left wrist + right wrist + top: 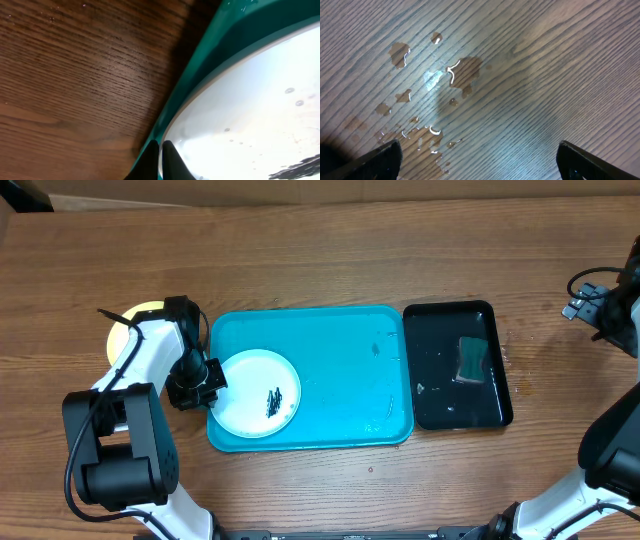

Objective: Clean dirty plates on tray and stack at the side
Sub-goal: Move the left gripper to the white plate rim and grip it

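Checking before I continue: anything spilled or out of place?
Yes: water puddles lie spilled on the wooden table beneath the open right gripper. The white plate on the tray carries dark specks.

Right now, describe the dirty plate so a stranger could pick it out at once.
Find the big turquoise tray. At its left end lies a white plate, its rim pinched by the left gripper. Unlike the yellow-green plate off the tray, it carries dark specks.
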`<state>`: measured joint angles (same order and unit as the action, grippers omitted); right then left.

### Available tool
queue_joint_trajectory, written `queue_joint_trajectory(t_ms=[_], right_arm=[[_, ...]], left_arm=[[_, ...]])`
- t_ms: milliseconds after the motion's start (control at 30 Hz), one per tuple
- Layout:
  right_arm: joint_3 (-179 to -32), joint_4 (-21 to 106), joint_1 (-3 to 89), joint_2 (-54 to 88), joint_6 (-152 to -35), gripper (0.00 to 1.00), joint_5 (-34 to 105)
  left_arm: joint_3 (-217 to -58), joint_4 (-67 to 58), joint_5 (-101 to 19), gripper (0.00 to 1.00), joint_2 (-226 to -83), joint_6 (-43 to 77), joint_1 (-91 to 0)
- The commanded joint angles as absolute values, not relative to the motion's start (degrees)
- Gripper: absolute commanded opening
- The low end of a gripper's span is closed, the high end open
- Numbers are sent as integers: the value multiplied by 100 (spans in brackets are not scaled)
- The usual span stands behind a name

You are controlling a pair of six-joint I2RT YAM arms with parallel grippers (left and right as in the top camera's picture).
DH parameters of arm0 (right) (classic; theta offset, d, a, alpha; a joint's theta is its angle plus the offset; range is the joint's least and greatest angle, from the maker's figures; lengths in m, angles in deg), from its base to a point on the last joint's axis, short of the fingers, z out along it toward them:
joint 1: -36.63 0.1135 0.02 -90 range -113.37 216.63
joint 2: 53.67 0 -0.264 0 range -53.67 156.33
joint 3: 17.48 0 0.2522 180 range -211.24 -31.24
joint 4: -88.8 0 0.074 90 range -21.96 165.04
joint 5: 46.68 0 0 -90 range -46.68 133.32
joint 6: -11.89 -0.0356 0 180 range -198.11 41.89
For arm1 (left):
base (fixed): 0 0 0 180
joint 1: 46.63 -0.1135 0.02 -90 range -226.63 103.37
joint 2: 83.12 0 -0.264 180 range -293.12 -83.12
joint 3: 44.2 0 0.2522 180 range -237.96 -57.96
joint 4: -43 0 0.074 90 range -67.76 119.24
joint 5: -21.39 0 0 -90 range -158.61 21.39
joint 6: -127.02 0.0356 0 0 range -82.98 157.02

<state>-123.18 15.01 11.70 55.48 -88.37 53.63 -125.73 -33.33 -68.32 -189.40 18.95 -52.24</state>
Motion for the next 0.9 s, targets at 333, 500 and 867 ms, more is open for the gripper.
queue_joint_trajectory(t_ms=[333,500,867], right_arm=[[-12382,1523,1170,5574,-8857,100,5356],[-12382,1523,1170,5574,-8857,100,5356],[-12382,1523,1170,5574,-8857,100,5356]], left_arm=[[-12295,-3151,-6602,4,-18811,1880,-5180],[-12282,-3175,-6192,4,-18811,2120,-5093],[-12282,-2845,-5208,4,-18811,2098,-4354]])
